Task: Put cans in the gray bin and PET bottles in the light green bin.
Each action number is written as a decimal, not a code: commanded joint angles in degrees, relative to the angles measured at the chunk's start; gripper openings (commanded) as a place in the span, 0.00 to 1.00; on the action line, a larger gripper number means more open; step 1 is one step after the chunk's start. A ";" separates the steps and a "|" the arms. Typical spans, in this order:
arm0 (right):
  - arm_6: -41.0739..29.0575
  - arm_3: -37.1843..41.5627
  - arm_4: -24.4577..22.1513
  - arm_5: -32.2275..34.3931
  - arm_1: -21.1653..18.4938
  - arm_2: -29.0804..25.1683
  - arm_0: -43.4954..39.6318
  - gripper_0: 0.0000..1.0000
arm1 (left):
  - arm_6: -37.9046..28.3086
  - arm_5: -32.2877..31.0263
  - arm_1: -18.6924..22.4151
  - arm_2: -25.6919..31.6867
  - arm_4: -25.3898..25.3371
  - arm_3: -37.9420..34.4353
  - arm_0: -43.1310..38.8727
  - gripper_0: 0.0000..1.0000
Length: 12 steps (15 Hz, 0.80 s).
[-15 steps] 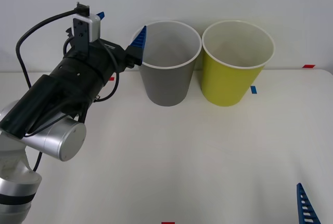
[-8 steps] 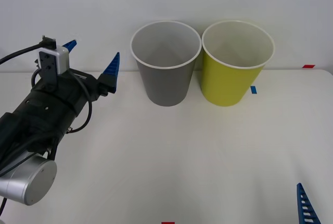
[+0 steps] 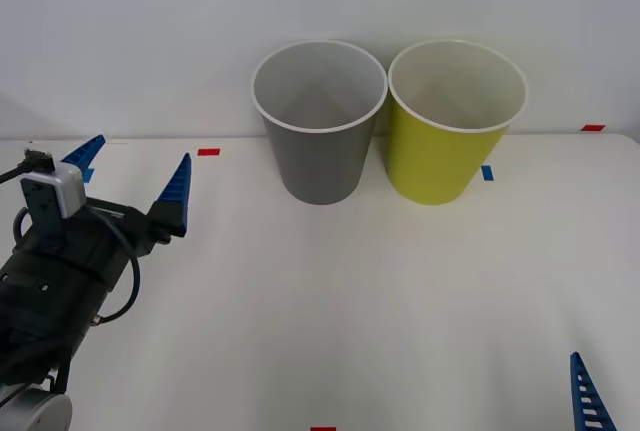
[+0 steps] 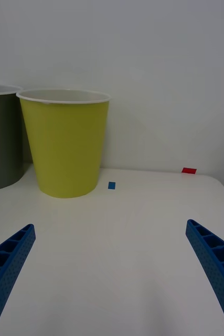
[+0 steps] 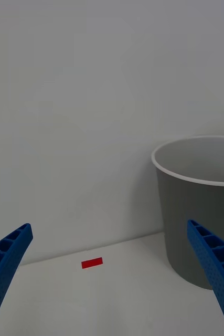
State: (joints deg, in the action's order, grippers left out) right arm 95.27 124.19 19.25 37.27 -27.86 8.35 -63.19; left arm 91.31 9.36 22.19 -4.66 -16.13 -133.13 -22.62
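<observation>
Your left gripper (image 3: 135, 183) has pulled back from the gray bin (image 3: 319, 121), now ahead to its right, fingers spread and empty; the can presumably sits inside, so a careless re-approach could topple the bin.

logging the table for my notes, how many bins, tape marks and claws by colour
gray bin: 1
light green bin: 1
red tape marks: 3
blue tape marks: 2
blue claws, left claw and right claw, both open: 2
total: 9
</observation>
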 commanded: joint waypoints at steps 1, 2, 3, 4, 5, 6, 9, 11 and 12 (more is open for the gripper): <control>0.00 0.00 0.00 0.00 0.00 0.00 0.00 1.00 | 0.00 -2.68 -0.04 0.09 0.05 -0.03 -3.75 1.00; 0.00 0.00 0.00 0.00 0.00 0.00 0.00 1.00 | 0.09 -2.85 -0.13 0.26 0.14 0.06 -4.54 1.00; 0.00 0.00 0.00 0.00 0.00 0.00 0.00 1.00 | 0.09 -3.56 -0.22 0.61 0.49 0.06 -5.77 1.00; 0.00 0.00 0.00 0.00 0.00 0.00 0.00 1.00 | 0.18 -4.87 -0.22 0.97 0.40 0.06 -7.18 1.00; 0.00 0.00 0.00 0.00 0.00 0.00 0.00 1.00 | 0.09 -6.98 -0.22 1.05 0.40 0.06 -8.94 1.00; 0.00 0.00 0.00 0.00 0.00 0.00 0.00 1.00 | 0.00 -9.62 -0.22 1.14 0.57 0.06 -10.87 1.00; 0.00 0.00 0.00 0.00 0.00 0.00 0.00 1.00 | -0.35 -16.56 -0.22 0.79 0.84 0.06 -17.20 1.00; 0.00 0.00 0.00 0.00 0.00 0.00 0.00 1.00 | -0.79 -20.26 -0.22 0.09 1.37 0.06 -21.24 1.00; 0.00 0.00 0.00 0.00 0.00 0.00 0.00 1.00 | -0.88 -22.10 -0.22 -0.18 1.63 0.33 -23.00 1.00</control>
State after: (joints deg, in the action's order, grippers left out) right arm 95.27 124.19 19.25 37.27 -27.86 8.35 -63.19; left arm 90.62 -11.10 21.98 -4.45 -14.86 -133.04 -43.98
